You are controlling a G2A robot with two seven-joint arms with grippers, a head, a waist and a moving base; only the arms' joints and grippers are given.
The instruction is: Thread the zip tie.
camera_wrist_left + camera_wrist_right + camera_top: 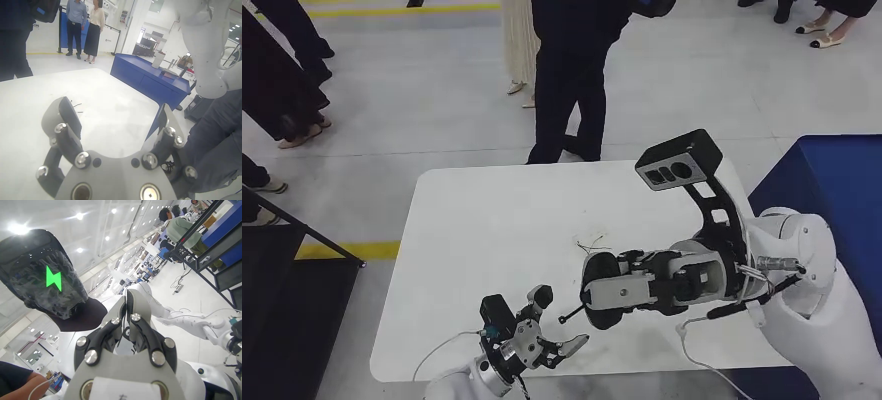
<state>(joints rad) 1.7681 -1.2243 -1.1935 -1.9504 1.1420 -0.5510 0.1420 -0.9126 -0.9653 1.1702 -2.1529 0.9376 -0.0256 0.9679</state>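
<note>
A thin black zip tie (573,314) sticks out from my right gripper (589,305), which hangs over the near middle of the white table (472,260). In the right wrist view that gripper (126,301) has its fingers pressed together, and the tie itself is hidden there. My left gripper (558,322) stands open at the near table edge, with the tie's free tip close to the gap between its fingers. The left wrist view shows the left gripper (115,113) wide open with nothing between its fingers. A few loose black zip ties (592,246) (77,108) lie mid-table.
A blue cabinet (832,190) (147,79) stands just past the table's right side. People stand on the floor beyond the far edge. The table's left half is bare.
</note>
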